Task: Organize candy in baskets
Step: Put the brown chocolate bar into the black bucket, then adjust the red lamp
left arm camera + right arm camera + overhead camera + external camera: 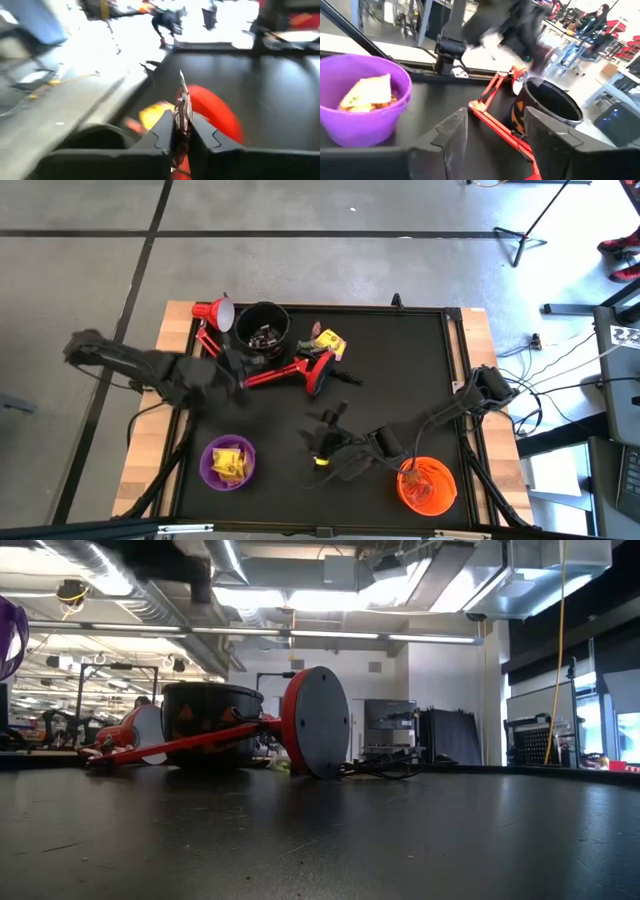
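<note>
The black bucket holds dark candy at the far left, and a toppled red desk lamp lies against it. The purple bucket with yellow candy stands near left, and the orange bucket near right. Loose yellow candy lies beyond the lamp's base. My left gripper hangs beside the black bucket, shut on a silvery candy. My right gripper stands open over the table's middle with nothing between its fingers. No candy lies just below it. My left gripper pinches the silvery wrapped candy between its two fingers. One twisted wrapper end sticks out past the fingertips. The fingers come nearly level from the table's left side. The candy is lifted clear of the table, near the black bucket's rim.
The lamp's round base and long red arm lie across the mat between the black bucket and the middle. Bare black mat stretches over the far right.
</note>
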